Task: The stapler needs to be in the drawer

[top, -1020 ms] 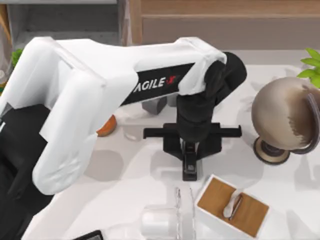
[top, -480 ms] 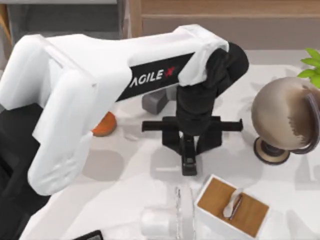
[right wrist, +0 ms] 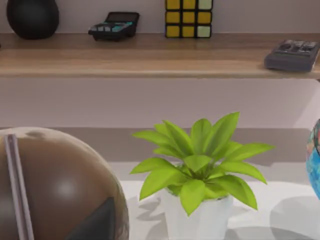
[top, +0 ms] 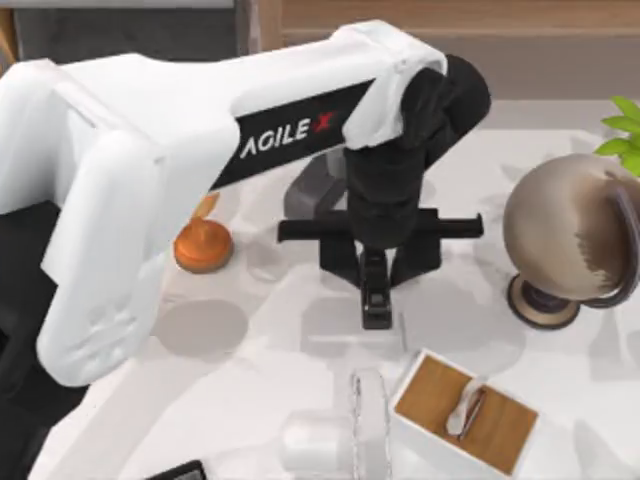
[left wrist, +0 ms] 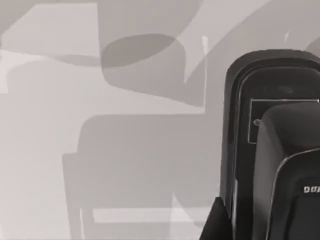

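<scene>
Black stapler. Orange trophy at left of frame. Brown mottled globe at right. Light tan wooden panel on drawer, lower right. Green plant.

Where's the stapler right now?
The stapler is near the middle of the table in the top view, in my left gripper, just up-left of the drawer.

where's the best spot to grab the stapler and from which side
Across its two long narrow sides, near mid-length, coming straight down from above. The stapler is slim and elongated, so jaws span its width easily, while its length is too much. The left gripper sits right over it, closed on it that way.
</scene>
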